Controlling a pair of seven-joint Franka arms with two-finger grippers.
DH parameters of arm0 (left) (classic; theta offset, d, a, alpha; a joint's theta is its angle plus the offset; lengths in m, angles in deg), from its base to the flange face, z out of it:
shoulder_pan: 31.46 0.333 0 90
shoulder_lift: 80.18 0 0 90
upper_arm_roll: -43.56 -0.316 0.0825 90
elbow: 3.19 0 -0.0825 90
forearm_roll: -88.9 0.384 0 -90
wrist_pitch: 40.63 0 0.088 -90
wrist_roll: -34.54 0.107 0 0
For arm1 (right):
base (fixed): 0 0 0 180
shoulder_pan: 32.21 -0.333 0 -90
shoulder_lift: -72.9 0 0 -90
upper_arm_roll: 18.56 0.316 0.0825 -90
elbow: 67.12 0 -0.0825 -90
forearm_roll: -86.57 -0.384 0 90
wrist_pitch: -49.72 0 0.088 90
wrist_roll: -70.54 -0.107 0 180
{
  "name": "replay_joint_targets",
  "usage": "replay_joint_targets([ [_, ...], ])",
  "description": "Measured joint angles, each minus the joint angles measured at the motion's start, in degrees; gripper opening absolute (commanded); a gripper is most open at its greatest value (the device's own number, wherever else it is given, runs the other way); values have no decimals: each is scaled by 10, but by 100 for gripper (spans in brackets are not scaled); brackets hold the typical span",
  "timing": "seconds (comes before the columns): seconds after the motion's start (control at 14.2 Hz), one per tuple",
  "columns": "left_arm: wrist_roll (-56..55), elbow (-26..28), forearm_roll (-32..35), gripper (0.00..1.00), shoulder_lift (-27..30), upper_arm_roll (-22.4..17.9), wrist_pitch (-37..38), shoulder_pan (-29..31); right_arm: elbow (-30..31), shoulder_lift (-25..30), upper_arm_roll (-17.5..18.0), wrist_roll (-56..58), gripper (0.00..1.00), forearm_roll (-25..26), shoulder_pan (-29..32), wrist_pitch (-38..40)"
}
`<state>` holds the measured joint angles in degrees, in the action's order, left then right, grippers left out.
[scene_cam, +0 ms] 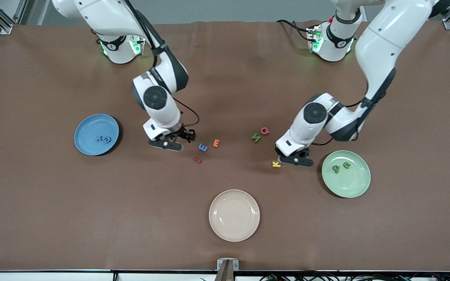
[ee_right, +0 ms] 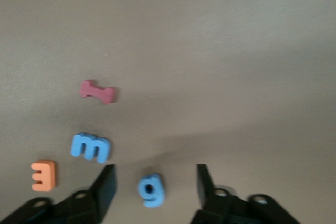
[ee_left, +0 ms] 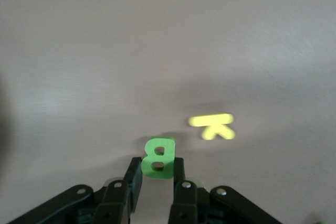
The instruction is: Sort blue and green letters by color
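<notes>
Left gripper (ee_left: 157, 174) is clamped on a green letter B (ee_left: 158, 158) just beside the yellow K (ee_left: 212, 125), near the green plate (scene_cam: 359, 187). Right gripper (ee_right: 155, 182), toward the blue plate (scene_cam: 88, 144), has fingers apart around a blue letter (ee_right: 152, 190).

- The blue plate (scene_cam: 96, 134) holds two blue letters (scene_cam: 103, 138); the green plate (scene_cam: 346, 173) holds two green letters (scene_cam: 341, 167).
- A cream plate (scene_cam: 234, 215) sits nearest the camera.
- The right claw (scene_cam: 172, 141) is low over the counter (scene_cam: 53, 218), beside a blue letter m (scene_cam: 203, 147) and an orange E (scene_cam: 216, 143).
- The left claw (scene_cam: 292, 158) is low beside a yellow K (scene_cam: 276, 164).
</notes>
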<state>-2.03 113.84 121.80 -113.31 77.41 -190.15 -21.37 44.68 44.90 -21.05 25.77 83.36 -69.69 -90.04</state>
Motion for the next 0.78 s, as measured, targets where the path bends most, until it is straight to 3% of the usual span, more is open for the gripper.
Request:
replay_joint_targets([
  [0.28, 108, 48, 2, 0, 32, 137, 19, 229, -70, -67, 0, -47, 64, 0, -23, -2],
  [0.42, 157, 54, 2, 0, 33, 149, 39, 281, -94, -84, 0, -68, 66, 0, -30, -2],
  [0.78, 260, 52, 3, 0, 33, 148, 44, 336, -106, -95, -1, -106, 68, 0, -34, -2],
])
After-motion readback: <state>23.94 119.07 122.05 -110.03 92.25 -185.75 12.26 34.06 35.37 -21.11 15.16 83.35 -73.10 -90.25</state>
